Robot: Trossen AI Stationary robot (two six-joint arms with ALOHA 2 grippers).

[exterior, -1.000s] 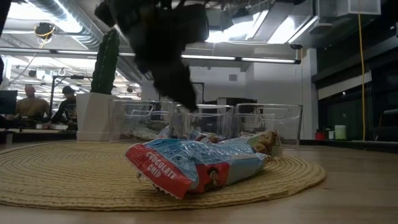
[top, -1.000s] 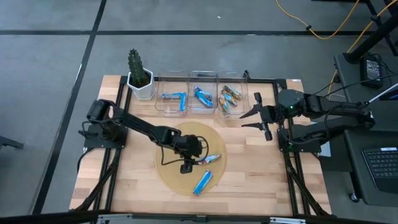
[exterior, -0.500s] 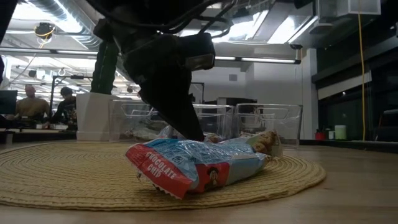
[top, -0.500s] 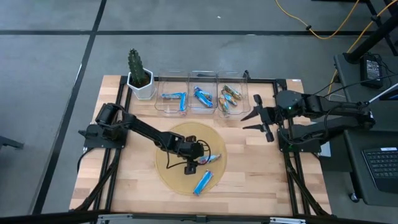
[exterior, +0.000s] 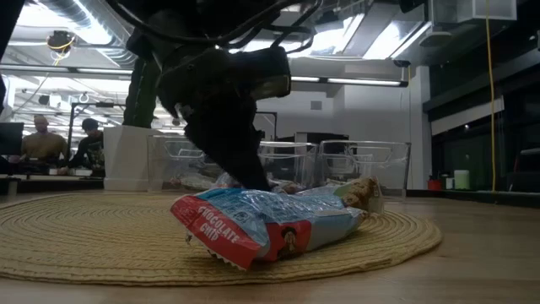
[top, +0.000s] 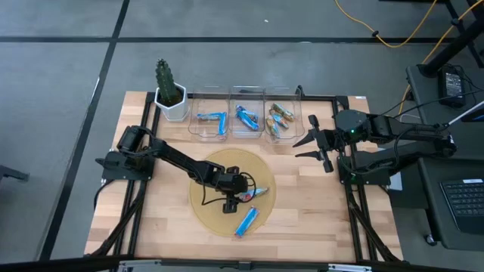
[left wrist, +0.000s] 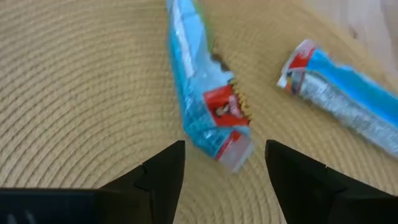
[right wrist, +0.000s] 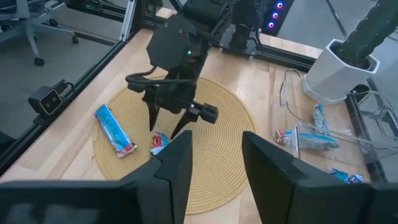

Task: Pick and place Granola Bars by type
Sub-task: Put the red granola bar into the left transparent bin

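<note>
Two granola bars lie flat on a round woven mat (top: 212,170): a blue-and-silver bar with a red end (top: 255,193) (left wrist: 205,99) and a bright blue bar (top: 246,221) (exterior: 270,224). My left gripper (top: 231,200) (left wrist: 225,146) is low over the mat and open, its fingers standing either side of the blue-and-silver bar's red end (left wrist: 227,134) without touching it. Three clear bins (top: 246,121) at the far edge hold more bars. My right gripper (top: 306,143) (right wrist: 216,135) waits open near the right side, above the table.
A potted cactus in a white pot (top: 170,94) stands left of the bins. A black frame (top: 333,98) runs round the table's edges. Bare wood (top: 310,196) lies between the mat and the right arm. People sit in the room behind (exterior: 38,139).
My left gripper has come down toward the mat beside the blue-and-silver bar. Both bars have stayed where they lay.
</note>
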